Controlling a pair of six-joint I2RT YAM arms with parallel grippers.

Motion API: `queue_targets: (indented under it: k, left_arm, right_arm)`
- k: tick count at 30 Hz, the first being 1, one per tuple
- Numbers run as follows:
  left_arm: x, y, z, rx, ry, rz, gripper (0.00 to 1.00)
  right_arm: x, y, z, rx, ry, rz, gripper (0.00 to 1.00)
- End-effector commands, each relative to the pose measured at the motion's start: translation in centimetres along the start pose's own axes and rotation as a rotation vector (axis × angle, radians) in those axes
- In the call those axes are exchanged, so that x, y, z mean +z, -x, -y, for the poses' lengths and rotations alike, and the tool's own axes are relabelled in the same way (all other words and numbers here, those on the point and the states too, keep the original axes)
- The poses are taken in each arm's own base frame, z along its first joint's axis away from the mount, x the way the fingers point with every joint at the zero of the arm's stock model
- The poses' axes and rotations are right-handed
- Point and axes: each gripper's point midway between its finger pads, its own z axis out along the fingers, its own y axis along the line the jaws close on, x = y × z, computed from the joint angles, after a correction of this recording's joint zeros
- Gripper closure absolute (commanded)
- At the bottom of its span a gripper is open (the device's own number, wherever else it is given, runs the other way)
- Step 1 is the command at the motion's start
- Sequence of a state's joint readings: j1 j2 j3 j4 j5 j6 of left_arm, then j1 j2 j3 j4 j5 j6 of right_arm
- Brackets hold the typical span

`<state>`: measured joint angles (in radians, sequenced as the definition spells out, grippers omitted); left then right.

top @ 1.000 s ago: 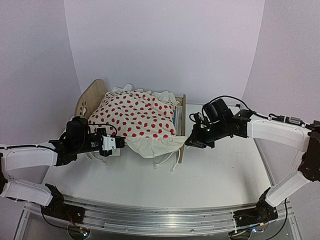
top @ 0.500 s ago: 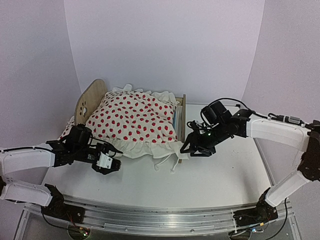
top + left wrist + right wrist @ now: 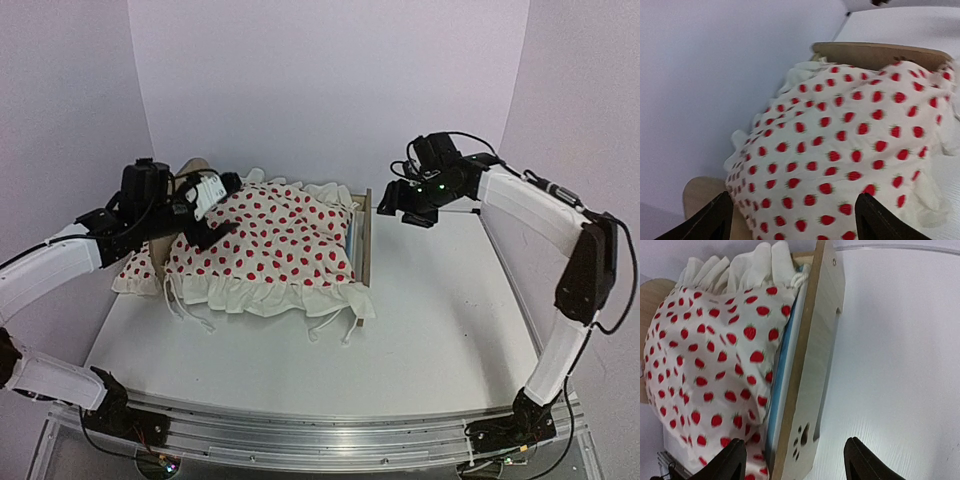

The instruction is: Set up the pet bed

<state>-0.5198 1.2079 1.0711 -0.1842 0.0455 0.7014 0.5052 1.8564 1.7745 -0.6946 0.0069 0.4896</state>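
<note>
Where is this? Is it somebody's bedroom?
Probably not: it looks like a robot test booth. The left arm and right arm stand at a white table, plain walls close it in, and the only furniture is a little pet bed under a dotted blanket.

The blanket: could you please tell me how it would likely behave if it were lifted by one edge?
Probably floppy: the blanket drapes and wrinkles over the bed, so it would sag. Likely light, being thin ruffled cloth. Its dangling ties might snag the bed.

White arms, blk joints, cables & fingers.
</note>
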Motion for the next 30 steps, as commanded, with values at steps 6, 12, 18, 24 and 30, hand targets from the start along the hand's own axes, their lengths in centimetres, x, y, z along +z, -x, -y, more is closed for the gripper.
queue_targets:
  k: [6, 12, 18, 24, 30]
  left_arm:
    - [-2.3, -7.9, -13.6, -0.322, 0.431, -0.319, 0.09]
    - [-1.6, -10.9, -14.3, -0.339, 0.418, -0.43, 0.08]
    - [-0.2, -10.2, -15.0, -0.325, 0.405, -0.389, 0.1]
    - [3.0, -8.4, -13.2, -0.38, 0.215, -0.346, 0.17]
    - [4.1, -7.3, -9.7, -0.374, 0.077, -0.323, 0.18]
  right_arm:
    - [10.1, 2.5, 0.0, -0.026, -0.077, 0.003, 0.48]
    - [11.3, -0.5, 2.0, -0.016, -0.128, -0.067, 0.71]
    - [6.1, -4.3, 6.0, -0.035, -0.281, -0.066, 0.9]
    - [1.3, -10.5, 4.8, -0.059, -0.315, -0.084, 0.8]
    - [-4.5, -17.0, 3.9, -0.079, -0.315, -0.196, 0.52]
